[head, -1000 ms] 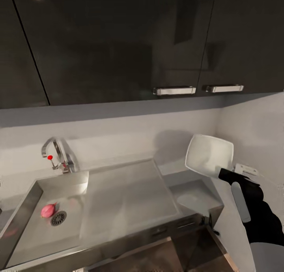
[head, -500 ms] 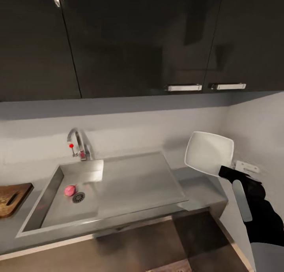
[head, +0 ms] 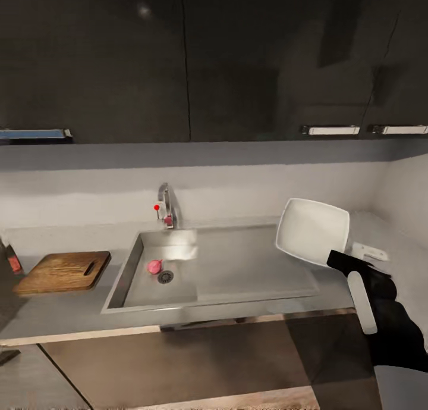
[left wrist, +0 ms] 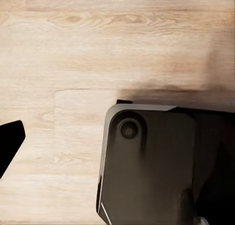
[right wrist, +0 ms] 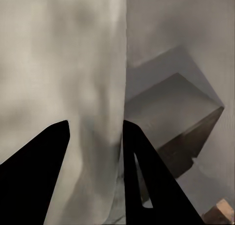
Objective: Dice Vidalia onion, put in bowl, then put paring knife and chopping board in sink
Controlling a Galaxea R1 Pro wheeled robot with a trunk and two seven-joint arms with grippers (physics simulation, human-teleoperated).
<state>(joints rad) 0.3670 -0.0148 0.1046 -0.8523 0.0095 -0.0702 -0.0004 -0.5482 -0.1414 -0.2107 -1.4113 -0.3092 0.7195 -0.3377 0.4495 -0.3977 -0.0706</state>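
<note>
Above the surface's right end, the right pincer [head: 337, 260] pinches the white bowl [head: 312, 231] by its rim, tilted, apparently being carried toward the chopping board [head: 64, 271], while the Vidalia onion [head: 154, 266] waits in the sink [head: 178, 291] beside the drain.

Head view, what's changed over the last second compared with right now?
The camera swung leftward, so the whole scene slid right: the sink sits nearer the middle now, and the chopping board has come into view on the countertop. That is the view moving, not the things. The right hand still holds the tilted bowl up by its rim, and the Vidalia onion still lies beside the drain.
</note>
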